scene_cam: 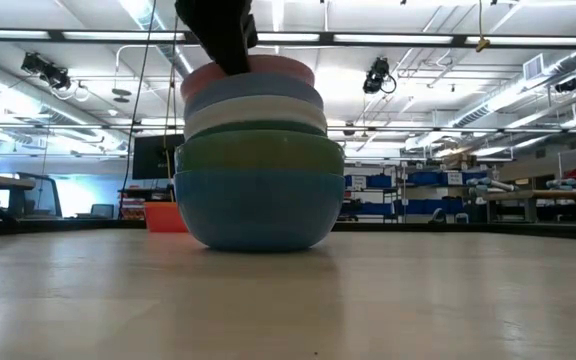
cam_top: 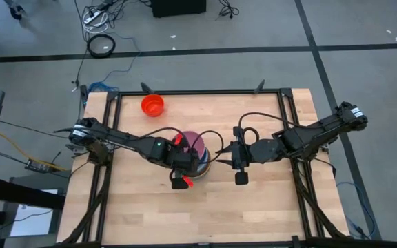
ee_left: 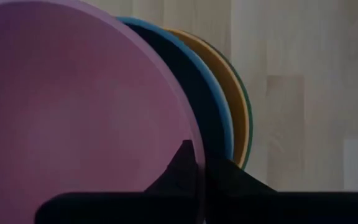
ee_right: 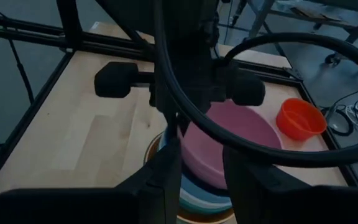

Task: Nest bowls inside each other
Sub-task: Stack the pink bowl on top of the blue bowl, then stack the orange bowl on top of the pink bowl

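A stack of nested bowls point(cam_top: 200, 165) stands mid-table. In the low view it shows blue at the bottom point(scene_cam: 258, 215), then green, white and light blue. A pink bowl point(cam_top: 193, 141) is on top, slightly tilted; I cannot tell whether it rests on the bowl below. My left gripper point(ee_left: 197, 158) is shut on the pink bowl's rim. My right gripper point(ee_right: 202, 168) is open to the right of the stack and touches nothing. A small red bowl point(cam_top: 152, 105) sits upright on its base near the table's far edge. My left gripper pinches the pink bowl's rim point(ee_left: 190, 134) on its near-left side, one finger inside the bowl and one outside. The fingers point(ee_left: 180, 167) slant down from the table's left. The bowl tilts a little, higher on the held side, its lower part inside the stack.
Black frame rails point(cam_top: 281, 110) run along the table's sides and far edge. Bare wood lies near the front edge point(cam_top: 198, 213) and at the far right. The left arm's cable loop point(ee_right: 278, 93) hangs between the two grippers.
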### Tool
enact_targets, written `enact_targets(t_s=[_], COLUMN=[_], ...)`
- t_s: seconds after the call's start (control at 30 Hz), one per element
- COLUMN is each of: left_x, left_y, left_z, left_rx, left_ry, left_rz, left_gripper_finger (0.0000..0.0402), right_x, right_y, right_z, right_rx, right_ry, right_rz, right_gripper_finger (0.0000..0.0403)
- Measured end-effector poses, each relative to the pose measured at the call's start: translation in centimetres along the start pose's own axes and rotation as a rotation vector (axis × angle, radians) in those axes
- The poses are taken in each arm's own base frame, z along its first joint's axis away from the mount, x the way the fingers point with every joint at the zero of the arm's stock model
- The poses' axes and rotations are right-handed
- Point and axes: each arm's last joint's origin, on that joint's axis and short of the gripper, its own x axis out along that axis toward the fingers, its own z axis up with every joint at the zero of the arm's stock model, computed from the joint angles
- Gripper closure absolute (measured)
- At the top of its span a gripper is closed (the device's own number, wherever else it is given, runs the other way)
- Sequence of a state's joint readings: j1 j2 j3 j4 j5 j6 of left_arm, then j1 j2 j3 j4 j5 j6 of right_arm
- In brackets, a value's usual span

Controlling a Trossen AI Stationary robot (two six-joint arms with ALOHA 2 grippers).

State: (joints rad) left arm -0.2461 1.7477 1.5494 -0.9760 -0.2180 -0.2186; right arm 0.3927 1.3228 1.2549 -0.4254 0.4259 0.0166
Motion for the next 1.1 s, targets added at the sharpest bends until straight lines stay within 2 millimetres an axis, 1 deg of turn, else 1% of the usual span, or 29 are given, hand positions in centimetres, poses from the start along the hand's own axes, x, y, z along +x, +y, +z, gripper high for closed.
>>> enact_targets(t_s=[0.2, 0.47, 0.77, 0.9, 1.1], left_x=[0.0, 0.0, -0.4, -1.1, -3.6], left_y=[-0.1, -0.6, -1.6, -1.5, -1.0], left_z=[0.4, 0.3, 0.0, 0.0, 0.4], left_rx=[-0.033, -0.091, -0.102, -0.110, -0.135], left_ry=[-0.040, -0.018, -0.013, -0.039, -0.155], left_rz=[-0.014, -0.100, -0.131, -0.142, -0.179], left_gripper_finger=[0.0371, 0.0339, 0.0330, 0.0330, 0.0329], right_x=[0.0, 0.0, 0.0, 0.0, 0.0], right_y=[0.0, 0.0, 0.0, 0.0, 0.0], right_z=[0.0, 0.0, 0.0, -0.1, -0.1], right_rx=[0.000, -0.002, 0.000, 0.004, 0.006], right_ry=[-0.001, 0.004, 0.004, 0.005, 0.007], right_rz=[0.000, 0.001, 0.001, 0.001, 0.001], right_gripper_finger=[0.0297, 0.0296, 0.0296, 0.0296, 0.0296])
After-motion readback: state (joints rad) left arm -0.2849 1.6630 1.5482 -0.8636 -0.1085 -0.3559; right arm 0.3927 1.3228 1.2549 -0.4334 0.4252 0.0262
